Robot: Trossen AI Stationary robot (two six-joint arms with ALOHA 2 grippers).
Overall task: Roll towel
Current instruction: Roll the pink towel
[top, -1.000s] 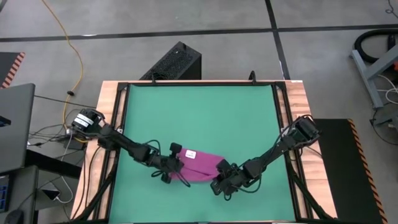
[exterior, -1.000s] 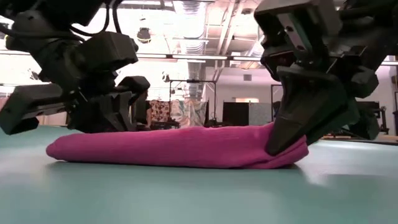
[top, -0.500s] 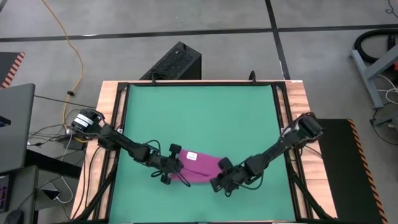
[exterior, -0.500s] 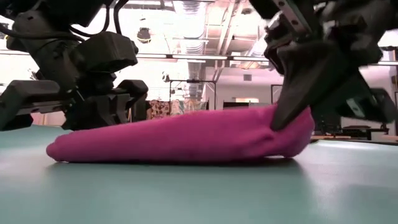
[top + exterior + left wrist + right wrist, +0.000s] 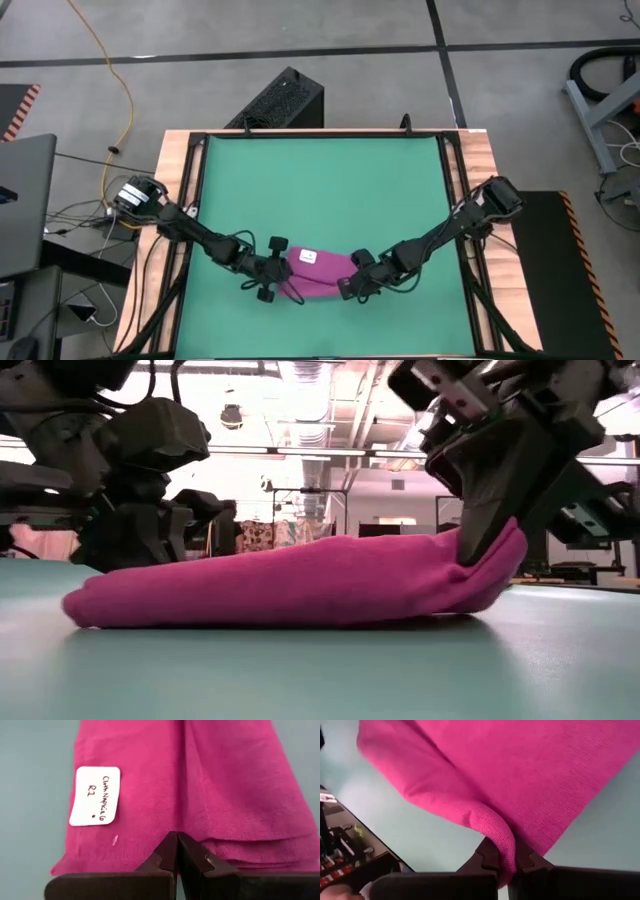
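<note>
Towel lies as a folded, flattened magenta bundle on the green table mat, toward the near edge, between the two arms; its white tag faces up on the left-hand portion. The right gripper is clamped on a raised fold at the towel's right end, with cloth passing between its fingertips, and in the low view that end is lifted clear of the mat while the remainder rests flat. The left gripper sits at the towel's opposite end with its fingers pressed together at the tips; whether any cloth is caught between them cannot be confirmed from the left wrist view, where the tips appear to rest against the fabric edge. Principal risk: the right-hand hold takes only a narrow pinch of soft fabric, so a pull across the mat could slip the fold free and let the layers fall open. If the left end is not actually held, the whole bundle is likely to slide instead of rolling. Uneven travel of the two grippers would probably skew the roll or loosen the stacked layers visible at the edge.
</note>
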